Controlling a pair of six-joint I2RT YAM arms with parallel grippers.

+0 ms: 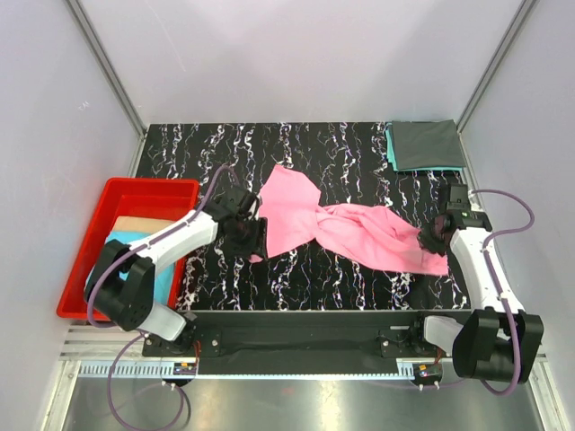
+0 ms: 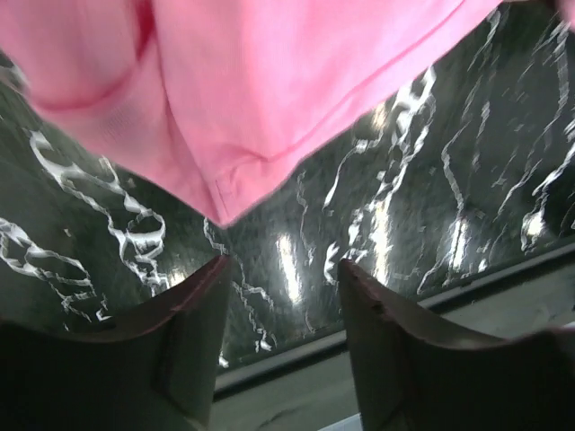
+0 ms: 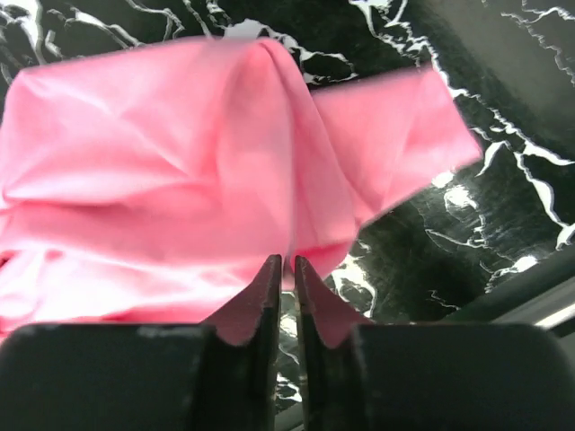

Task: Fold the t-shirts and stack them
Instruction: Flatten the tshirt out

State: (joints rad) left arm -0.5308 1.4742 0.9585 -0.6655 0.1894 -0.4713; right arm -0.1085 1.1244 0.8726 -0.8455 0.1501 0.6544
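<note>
In the top view, taking the far edge of the table as 12 o'clock, the left gripper (image 1: 244, 235) sits at the 9 o'clock end of the bright pink cloth t-shirt (image 1: 359, 229). Its wrist view shows the left gripper (image 2: 283, 265) released, the two dark fingers (image 2: 193, 323) standing well apart with only table between them. A hemmed corner of the pink t-shirt (image 2: 269, 81) hangs just beyond the tips, touching neither. The right gripper (image 1: 429, 239) is at the shirt's 3 o'clock end. In its own wrist view the right gripper (image 3: 288, 260) is clenched, the fingers almost meeting, and their tips grasp the near edge of the pink t-shirt (image 3: 162, 180), which rises from them in a creased, bunched fold. The shirt lies across the middle of the black white-veined marble-pattern table (image 1: 341, 148). Its long axis runs from about 10 o'clock to 4 o'clock, with a twist near its middle and a broader flap pointing toward 11 o'clock. At the 1 o'clock corner a dark grey folded shirt (image 1: 427, 144) lies flat on a teal folded shirt (image 1: 391, 148), of which only the edge shows. At 9 o'clock, off the table's edge, a red rectangular plastic bin (image 1: 90, 242) holds a light blue cloth (image 1: 130, 239) and a tan cloth (image 1: 144, 223).
</note>
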